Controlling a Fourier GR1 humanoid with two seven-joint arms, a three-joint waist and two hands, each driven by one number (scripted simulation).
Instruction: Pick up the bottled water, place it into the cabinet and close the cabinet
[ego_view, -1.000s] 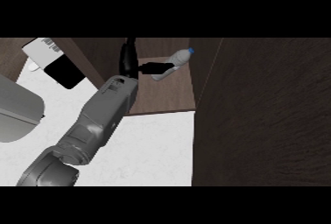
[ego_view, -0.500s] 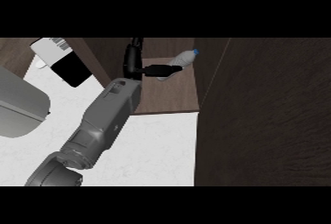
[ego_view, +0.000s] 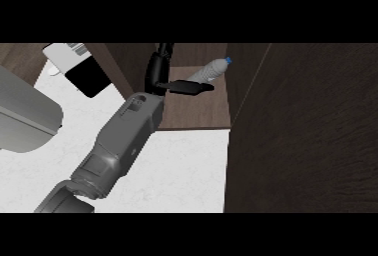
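No writing can be read on the clear plastic water bottle with a blue cap (ego_view: 208, 71) or the white box (ego_view: 66, 52). Only 1 hand shows: the black left hand (ego_view: 158, 75), open with straight fingers, thumb (ego_view: 188, 87) perhaps touching the bottle, which lies tilted inside the dark wooden cabinet (ego_view: 199, 112).

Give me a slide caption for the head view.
Left hand, fingers straight, beside the bottled water, which sits tilted inside the open cabinet.
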